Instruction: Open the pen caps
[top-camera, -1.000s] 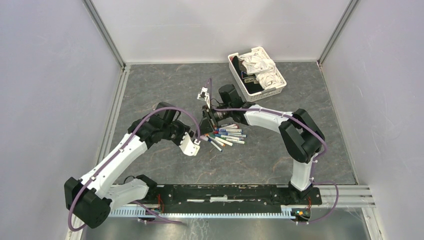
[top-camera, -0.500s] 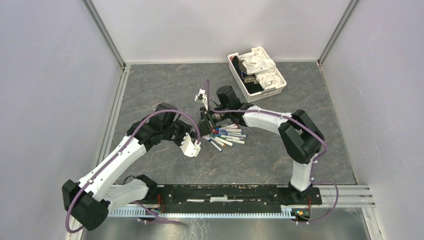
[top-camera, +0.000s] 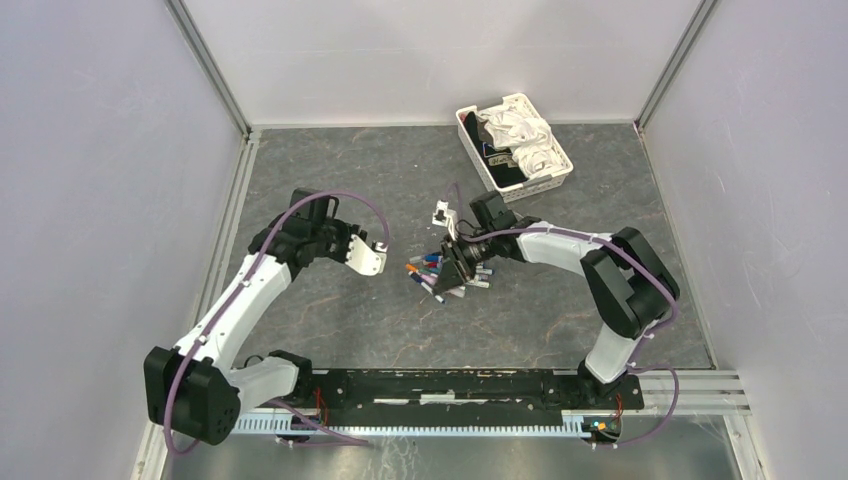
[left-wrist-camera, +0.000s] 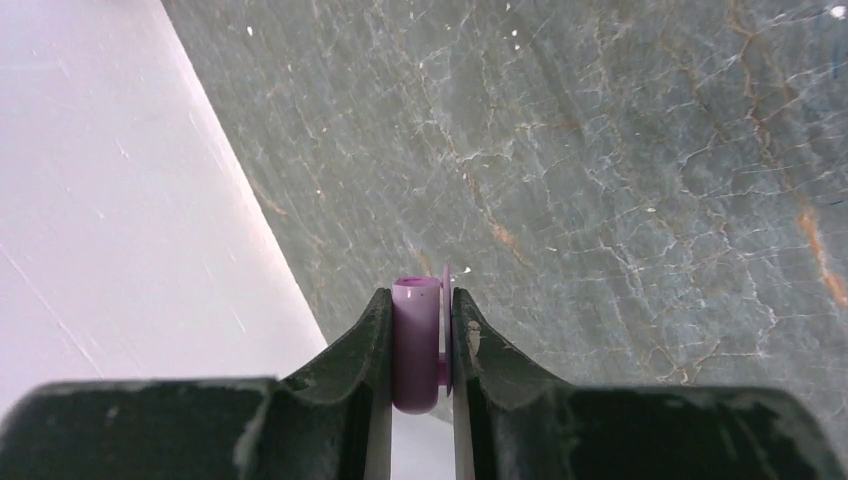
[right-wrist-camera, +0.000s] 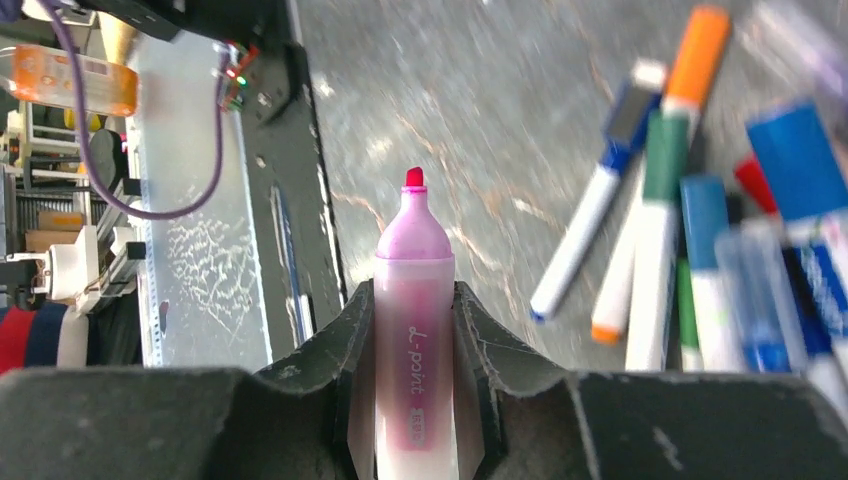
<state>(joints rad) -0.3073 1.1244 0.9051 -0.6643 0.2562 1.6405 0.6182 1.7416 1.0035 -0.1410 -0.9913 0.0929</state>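
Note:
A purple pen cap (left-wrist-camera: 416, 340) sits upright between the pads of my left gripper (left-wrist-camera: 418, 300), which is shut on it above bare table, left of the pile. My right gripper (right-wrist-camera: 414, 295) is shut on the barrel of a pink pen (right-wrist-camera: 413, 235) whose cap is off and whose red tip shows. In the top view the left gripper (top-camera: 368, 258) and right gripper (top-camera: 448, 274) are well apart. The right one hangs over the pile of pens (top-camera: 432, 267). Several capped pens (right-wrist-camera: 660, 230) with blue, orange and green caps lie to the right of the held pen.
A white basket (top-camera: 560, 158) holding cloth stands at the back right. White walls (top-camera: 110, 200) close in the table on the left, back and right. The black base rail (top-camera: 460, 385) runs along the near edge.
The two grippers were together at the pile's left end and have pulled apart. The left swung back and left with the purple cap; the right moved right and nearer over the pile with the pen.

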